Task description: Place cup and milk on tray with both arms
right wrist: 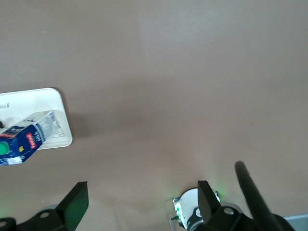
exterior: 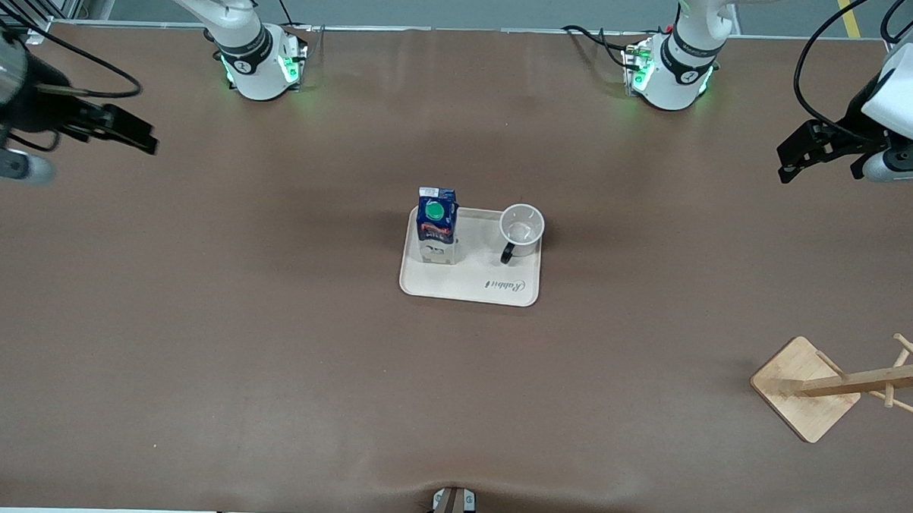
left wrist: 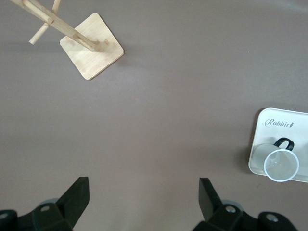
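Note:
The cream tray (exterior: 468, 281) lies at the table's middle. The blue milk carton (exterior: 436, 224) with a green cap stands upright on it, toward the right arm's end. The white cup (exterior: 521, 230) stands upright on the tray toward the left arm's end, its black handle facing the front camera. My left gripper (exterior: 788, 163) is open and empty, up in the air over the table's left-arm end. My right gripper (exterior: 148, 141) is open and empty over the right-arm end. The left wrist view shows its gripper (left wrist: 144, 195), the cup (left wrist: 281, 164) and the tray (left wrist: 269, 131). The right wrist view shows its gripper (right wrist: 143, 197), the milk (right wrist: 26, 137) and the tray (right wrist: 54, 103).
A wooden rack on a square base (exterior: 805, 386) stands near the front camera toward the left arm's end; it also shows in the left wrist view (left wrist: 91, 53). The right arm's base (right wrist: 190, 209) shows in the right wrist view. Brown table surrounds the tray.

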